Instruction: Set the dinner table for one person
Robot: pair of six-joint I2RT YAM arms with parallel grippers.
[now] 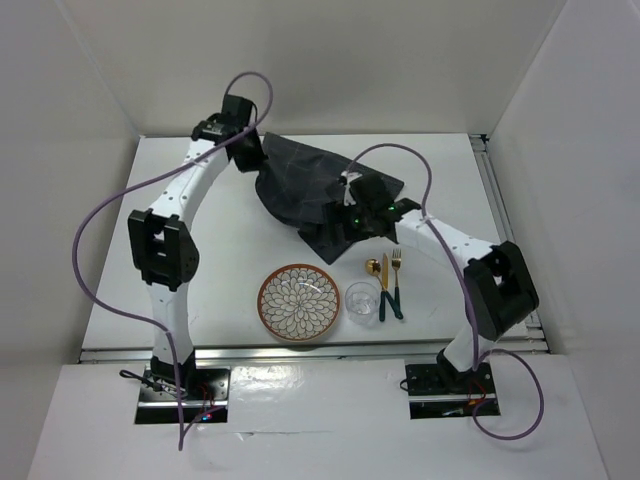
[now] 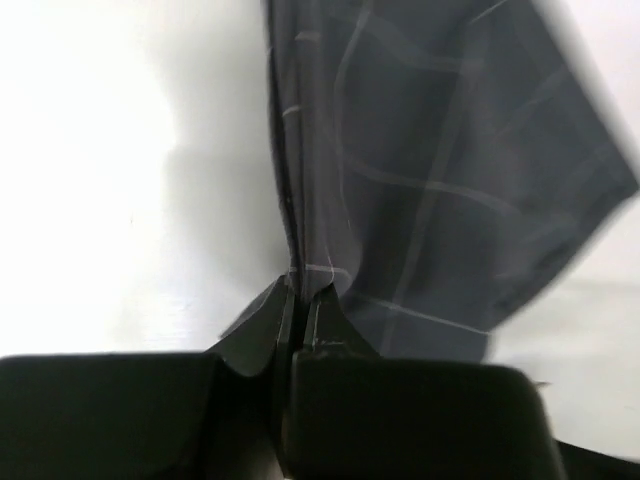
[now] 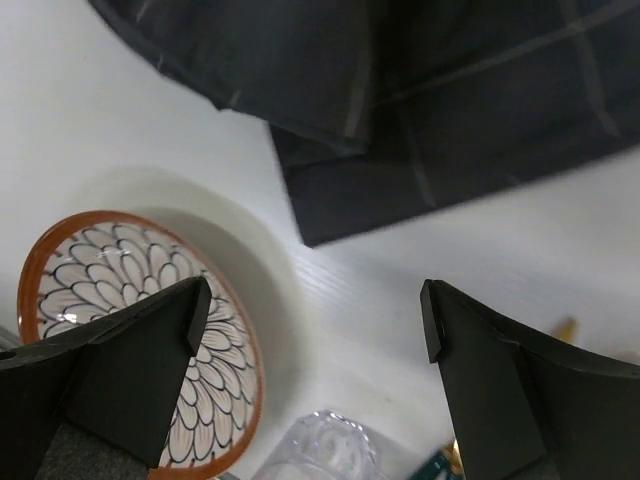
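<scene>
The white dinner table [image 1: 220, 240] carries a dark grey checked cloth [image 1: 310, 185] lying crumpled at the back middle. My left gripper [image 1: 250, 152] is shut on the cloth's left edge [image 2: 300, 255]. My right gripper [image 1: 343, 222] is open and empty, hovering over the cloth's near corner [image 3: 400, 180]. A floral plate with an orange rim [image 1: 298, 301] sits at the front middle and shows in the right wrist view [image 3: 130, 320]. A clear glass [image 1: 362, 301] stands right of it. A gold spoon [image 1: 373, 270], knife [image 1: 385, 285] and fork [image 1: 397, 283] with green handles lie beside the glass.
Silver rails run along the table's right side [image 1: 505, 215] and front edge [image 1: 300, 347]. White walls enclose the table on three sides. Purple cables loop above both arms.
</scene>
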